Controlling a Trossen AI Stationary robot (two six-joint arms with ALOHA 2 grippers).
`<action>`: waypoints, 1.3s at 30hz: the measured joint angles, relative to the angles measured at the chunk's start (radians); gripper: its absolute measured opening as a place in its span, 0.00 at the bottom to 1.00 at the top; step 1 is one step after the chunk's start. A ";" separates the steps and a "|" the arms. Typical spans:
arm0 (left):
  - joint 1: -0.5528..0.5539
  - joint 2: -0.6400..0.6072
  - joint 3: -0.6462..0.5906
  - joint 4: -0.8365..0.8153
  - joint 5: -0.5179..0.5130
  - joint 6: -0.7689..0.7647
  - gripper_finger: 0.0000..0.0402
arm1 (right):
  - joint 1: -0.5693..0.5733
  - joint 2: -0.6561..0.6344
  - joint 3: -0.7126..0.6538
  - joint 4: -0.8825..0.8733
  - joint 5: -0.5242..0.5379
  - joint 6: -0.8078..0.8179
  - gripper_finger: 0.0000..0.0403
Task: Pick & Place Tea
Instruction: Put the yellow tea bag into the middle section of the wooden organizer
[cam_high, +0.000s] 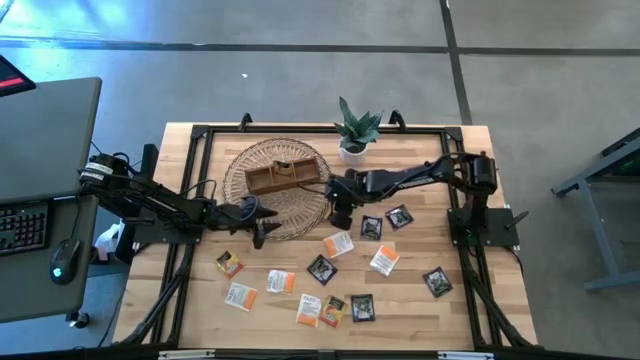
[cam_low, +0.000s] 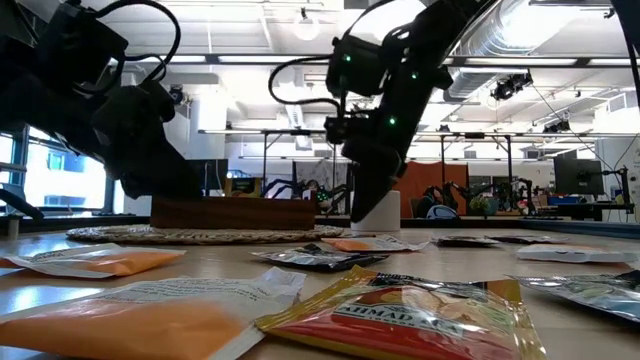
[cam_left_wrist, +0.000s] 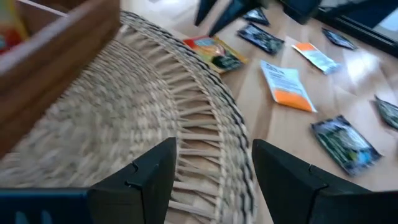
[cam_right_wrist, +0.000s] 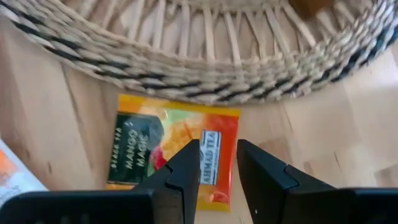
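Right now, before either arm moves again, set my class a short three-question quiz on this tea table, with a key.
1. True or false: the left gripper holds a sachet.
2. What is the right gripper poised over? A) a cup B) a mango tea sachet C) a spoon
3. What does the wooden tray stand on?

Key: 1 false, its fingers are open and empty. 2 B. 3 the woven mat.

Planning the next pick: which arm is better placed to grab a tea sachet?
The right. Its tool hangs open directly over a mango sachet lying just off the woven mat. The left tool is open over the mat's edge, with no sachet beneath it.
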 joint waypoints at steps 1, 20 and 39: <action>0.000 0.000 0.000 -0.001 -0.018 0.000 0.52 | -0.004 0.001 0.000 -0.005 -0.005 0.006 0.26; 0.000 0.000 0.000 -0.010 0.069 0.000 0.52 | -0.018 -0.007 -0.297 0.404 -0.051 0.014 0.21; 0.001 0.000 0.000 0.000 0.050 -0.029 0.52 | 0.098 -0.184 -0.216 0.258 0.039 0.043 0.01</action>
